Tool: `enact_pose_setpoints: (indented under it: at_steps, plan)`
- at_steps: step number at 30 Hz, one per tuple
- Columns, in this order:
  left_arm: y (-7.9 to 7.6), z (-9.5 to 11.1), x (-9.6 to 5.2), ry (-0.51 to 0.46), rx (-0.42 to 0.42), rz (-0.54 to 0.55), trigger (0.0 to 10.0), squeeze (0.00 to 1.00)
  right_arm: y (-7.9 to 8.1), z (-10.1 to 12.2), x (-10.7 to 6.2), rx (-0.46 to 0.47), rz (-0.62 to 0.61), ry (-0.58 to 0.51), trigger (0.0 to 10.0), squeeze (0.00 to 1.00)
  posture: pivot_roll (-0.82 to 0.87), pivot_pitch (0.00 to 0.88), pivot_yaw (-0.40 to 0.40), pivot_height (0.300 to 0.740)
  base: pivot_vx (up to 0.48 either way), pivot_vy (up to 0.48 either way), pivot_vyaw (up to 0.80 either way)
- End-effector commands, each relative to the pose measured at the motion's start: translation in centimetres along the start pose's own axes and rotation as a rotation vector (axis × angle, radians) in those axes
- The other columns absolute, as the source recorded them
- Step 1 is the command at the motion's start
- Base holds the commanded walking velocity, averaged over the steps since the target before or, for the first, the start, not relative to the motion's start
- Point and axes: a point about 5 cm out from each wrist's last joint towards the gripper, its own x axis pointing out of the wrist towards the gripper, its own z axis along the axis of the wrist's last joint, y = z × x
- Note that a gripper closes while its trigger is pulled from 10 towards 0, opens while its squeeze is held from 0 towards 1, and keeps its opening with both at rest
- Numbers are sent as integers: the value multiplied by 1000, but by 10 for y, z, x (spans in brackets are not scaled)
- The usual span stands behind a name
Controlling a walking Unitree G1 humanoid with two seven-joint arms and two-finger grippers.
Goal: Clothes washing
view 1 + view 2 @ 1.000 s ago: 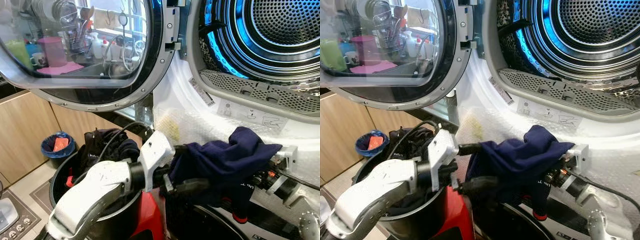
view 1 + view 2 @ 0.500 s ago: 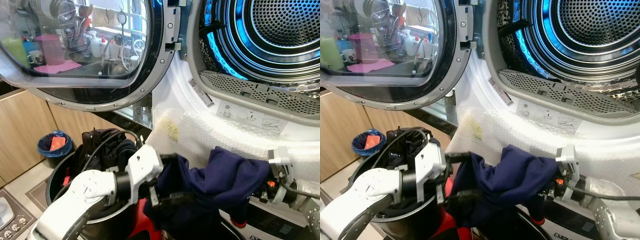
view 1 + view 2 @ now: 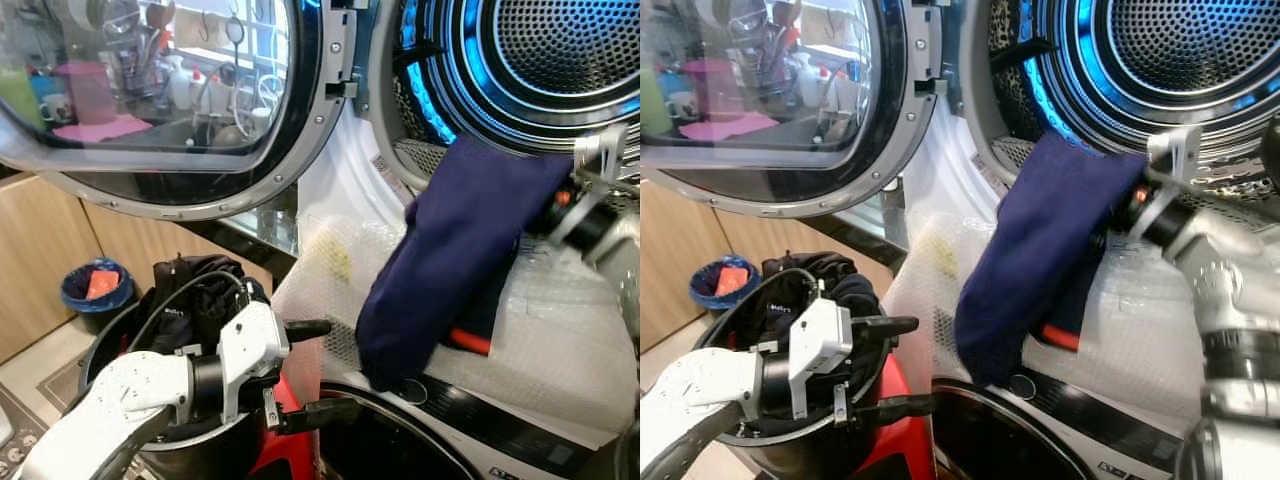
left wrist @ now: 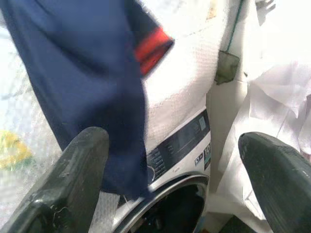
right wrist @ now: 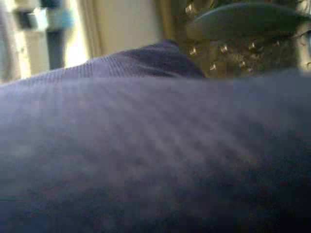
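The navy garment point(image 3: 450, 260) has been lifted from low between both arms up to the drum opening point(image 3: 545, 60), pinched by the right jaws point(image 3: 560, 205). It has been released by the left jaws point(image 3: 310, 370), now spread beside the laundry bucket point(image 3: 110, 345). Open room lies beyond the drum's lower lip; the garment's tail hangs outside it.

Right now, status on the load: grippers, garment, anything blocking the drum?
Right gripper shut on navy garment, at drum mouth. Left gripper open, empty, beside black bucket. Garment hangs outside over bubble wrap; opening unobstructed.
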Motion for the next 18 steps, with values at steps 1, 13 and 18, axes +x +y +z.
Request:
enact_pose_setpoints:
  at_steps: [1,13,18]
  plan:
    - [-2,5,-2,-10,3,9,10000,0,-6,16,-1,-16,-65,-30,10000,0,116,0,-137,740,0,0,0]
    - [-37,3,-10,-16,-149,87,10000,0,-37,92,-6,94,-640,-172,10000,0,132,0,-160,740,0,0,0]
    - [-47,2,-11,-11,-205,96,10000,0,-39,125,-16,133,-831,-337,10000,0,124,19,-158,740,0,0,0]
